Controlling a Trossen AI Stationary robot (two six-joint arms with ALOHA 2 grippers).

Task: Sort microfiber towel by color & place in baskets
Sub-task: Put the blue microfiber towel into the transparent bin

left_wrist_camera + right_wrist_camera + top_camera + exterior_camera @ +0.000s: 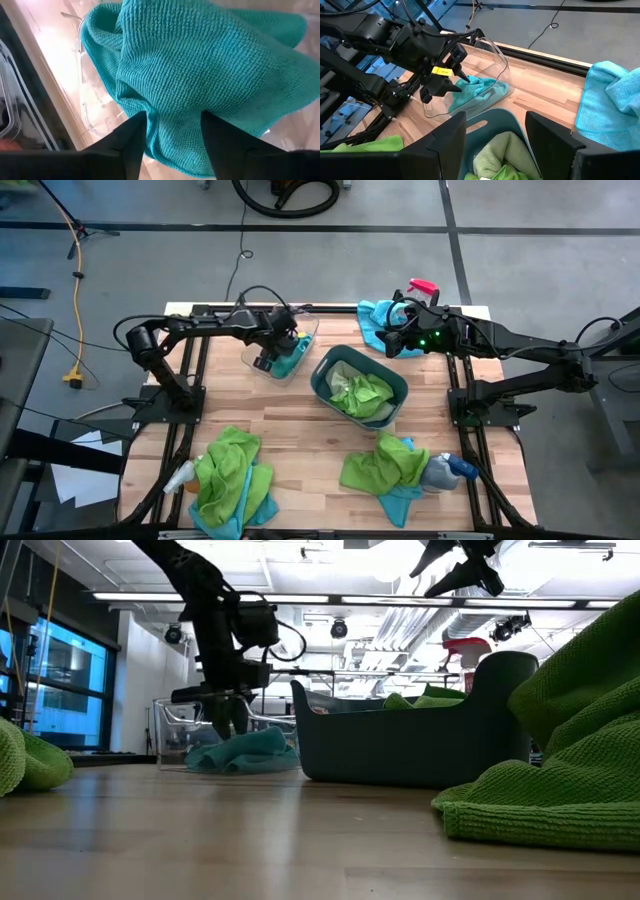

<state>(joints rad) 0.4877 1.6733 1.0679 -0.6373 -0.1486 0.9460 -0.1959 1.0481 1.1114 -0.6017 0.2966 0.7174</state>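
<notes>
My left gripper (268, 360) hangs open inside the clear basket (305, 330), at the far left of the table. Its fingers stand on either side of a hump of the turquoise towel (200, 65) that lies on the basket's floor (245, 750). My right gripper (395, 340) is open and empty, raised above the far right, beside another turquoise towel (372, 320). The dark teal-grey basket (325, 370) at the centre holds lime green towels (360, 392). Mixed green and turquoise towels lie in a near-left pile (230, 480) and a near-right pile (385, 465). My left gripper (172, 140) comes from above, pointing down, with one finger (132, 137) on each side of a raised fold of the turquoise towel (172, 120). Whether the fingers touch the cloth I cannot tell. The towel rests on the clear basket's floor.
A pink-topped spray bottle (420, 287) stands at the far right edge. A blue-topped spray bottle (455, 468) lies by the near-right pile, and another bottle (178, 478) by the near-left pile. A black metal frame (195, 370) borders the table. Bare wood shows between the near piles.
</notes>
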